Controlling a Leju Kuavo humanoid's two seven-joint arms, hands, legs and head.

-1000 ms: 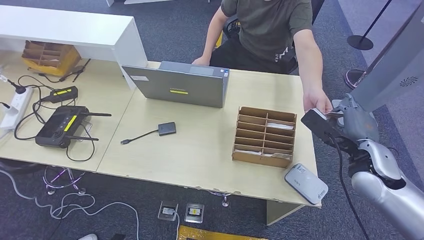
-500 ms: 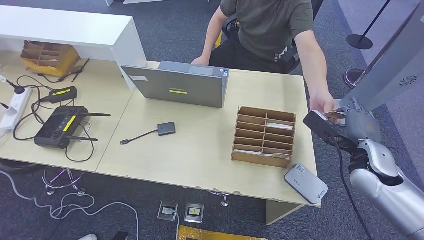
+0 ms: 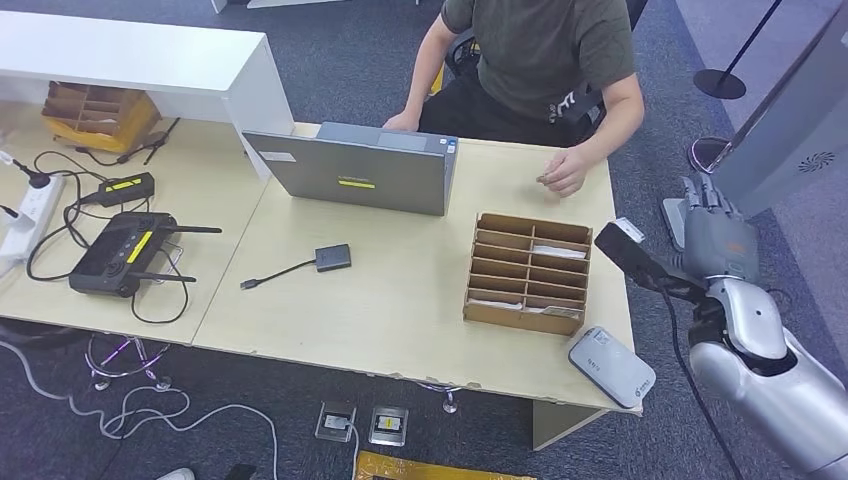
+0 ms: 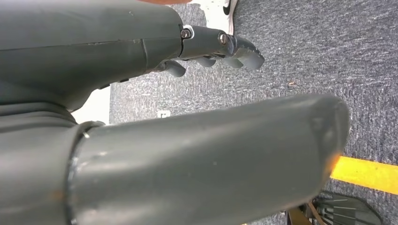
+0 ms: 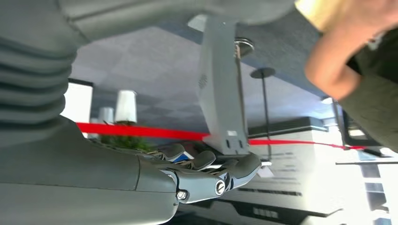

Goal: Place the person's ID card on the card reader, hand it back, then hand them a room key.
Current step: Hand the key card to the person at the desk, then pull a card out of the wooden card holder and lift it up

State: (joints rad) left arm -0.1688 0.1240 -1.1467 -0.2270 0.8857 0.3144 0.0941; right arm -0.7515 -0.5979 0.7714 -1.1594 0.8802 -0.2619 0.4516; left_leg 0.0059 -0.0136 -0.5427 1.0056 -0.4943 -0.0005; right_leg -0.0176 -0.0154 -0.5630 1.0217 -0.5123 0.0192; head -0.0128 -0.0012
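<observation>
While person's hand [image 3: 563,170] holds card [image 3: 543,180], fingers [image 3: 700,192] apart

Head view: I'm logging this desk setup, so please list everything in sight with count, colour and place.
desk: one, pale wood, centre
laptop: one, grey, back of desk, in front of the person
card rack: one, brown, desk's right part
reader: one, grey, front right corner
adapter: one, dark, with cable, mid desk
controller: one, black with yellow label, left
small box: one, black with yellow label, behind the controller
power strip: one, white, far left edge
shelf: one, white, back left
cardboard tray: one, brown, under the shelf
stanchion base: one, black, floor at back right
person: one, dark green shirt, seated behind the desk
right hand: grey, raised off the desk's right end
left hand: grey, over the carpet
</observation>
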